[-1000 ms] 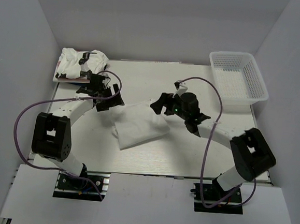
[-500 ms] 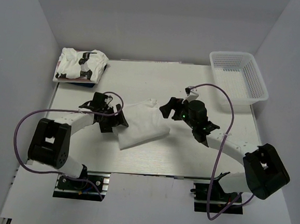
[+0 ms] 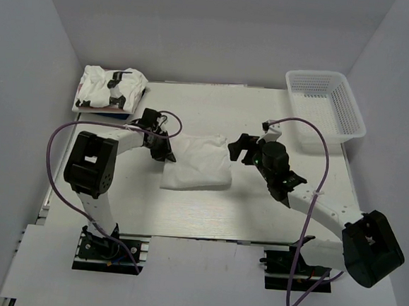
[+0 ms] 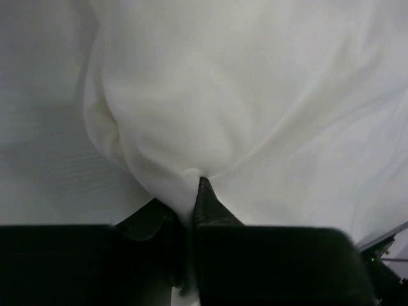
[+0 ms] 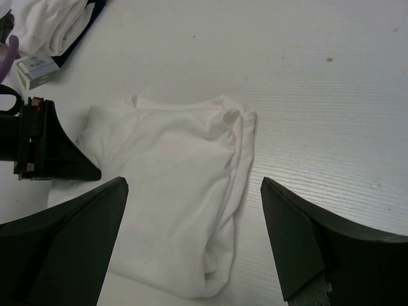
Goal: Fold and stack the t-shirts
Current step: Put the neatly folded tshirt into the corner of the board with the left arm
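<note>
Cloth is now caught in the left gripper (image 3: 163, 152): a second ago its jaws stood wide and clear of the shirt (image 3: 200, 163), half a second ago they reached its left edge, and now they are nearly closed, with a fold of white fabric pinched between the two dark fingers in the left wrist view. The shirt, already folded to a compact rectangle, lies mid-table (image 3: 206, 217) and has swung from a skewed, diamond-like lie to sit almost square with the table's edges. The right gripper (image 3: 237, 148) has drawn back from above the shirt to just beside its right edge; it stays fully spread and holds nothing, the shirt lying on the table below its fingers in its own view. The stack (image 3: 110, 89) of finished shirts waits at the far left corner, well apart. With one edge gripped, the shirt looks ready to be squared up, or dragged toward that stack; the right side is not yet gripped.
</note>
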